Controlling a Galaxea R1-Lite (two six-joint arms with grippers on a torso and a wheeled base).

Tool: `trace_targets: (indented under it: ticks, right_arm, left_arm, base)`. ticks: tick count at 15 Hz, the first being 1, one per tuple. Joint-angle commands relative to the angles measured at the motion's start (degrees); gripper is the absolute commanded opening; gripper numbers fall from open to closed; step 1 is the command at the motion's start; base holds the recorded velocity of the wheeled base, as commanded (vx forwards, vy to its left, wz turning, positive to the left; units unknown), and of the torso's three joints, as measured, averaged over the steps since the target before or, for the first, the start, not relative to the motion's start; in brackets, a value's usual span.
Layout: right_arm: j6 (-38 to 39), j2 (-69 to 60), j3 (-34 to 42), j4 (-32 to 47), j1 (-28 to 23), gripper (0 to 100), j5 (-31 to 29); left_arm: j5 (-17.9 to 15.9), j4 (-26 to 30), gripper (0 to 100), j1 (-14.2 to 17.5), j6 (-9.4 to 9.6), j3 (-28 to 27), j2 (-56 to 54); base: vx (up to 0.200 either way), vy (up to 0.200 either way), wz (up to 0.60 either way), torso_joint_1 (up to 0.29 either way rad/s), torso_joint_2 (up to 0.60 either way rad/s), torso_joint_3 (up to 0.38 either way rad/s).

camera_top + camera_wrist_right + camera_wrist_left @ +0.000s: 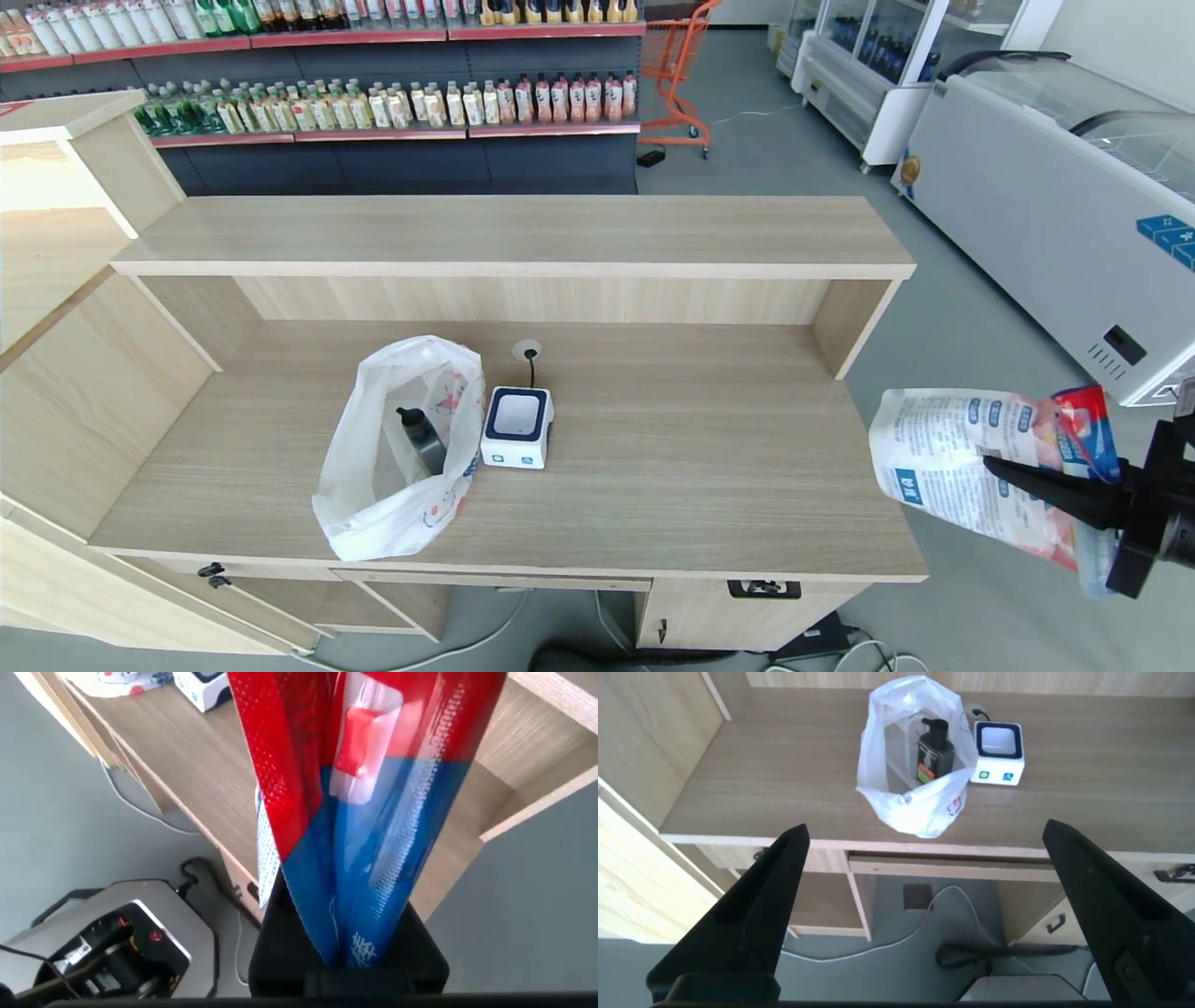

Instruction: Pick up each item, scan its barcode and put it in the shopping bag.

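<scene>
The main hazard is the hold on the pouch. The right pincer has it by its red and blue end alone, so the long white body juts out past the fingers toward the table, over the floor beyond the table's right end. The pack looks soft, so on a swing across it may sag, twist or slide out of the grip. If it drops here it lands on the floor, not on the table.

A second risk is a failed read. The scanner sits well to the left of this pincer with its window facing up, and I cannot tell which face of the pouch carries the barcode. A pass with the wrong side down would give nothing.

A third is the drop-off. The shopping bag is just past the scanner from this pincer, touching it or nearly so. Its mouth is limp, and a dark pump bottle already stands inside. A wide pouch brought in flat could catch the rim, fold the mouth closed or nudge the scanner.

The right pincer is clenched on the pouch, whose folded top shows squeezed between its fingers in the right wrist view.

The left pincer is spread wide and holds nothing. It hangs off the table's front edge, with the bag and scanner ahead of it.
</scene>
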Motion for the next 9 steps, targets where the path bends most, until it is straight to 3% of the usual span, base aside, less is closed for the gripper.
trace_targets:
  ticks: [1,9]
  right_arm:
    - [1.2,-1.3,0.5,0.0,0.0,0,0.0]
    - [7.6,-2.4,0.5,0.3,-1.6,0,-0.5]
  left_arm:
    - [0.0,0.0,100,0.0,0.05,0.0,0.0]
    - [-0.1,0.0,100,0.0,-0.04,0.0,0.0]
  base:
    - [0.000,0.200,0.00,0.002,0.00,0.012]
    - [0.000,0.200,0.00,0.005,0.00,0.003]
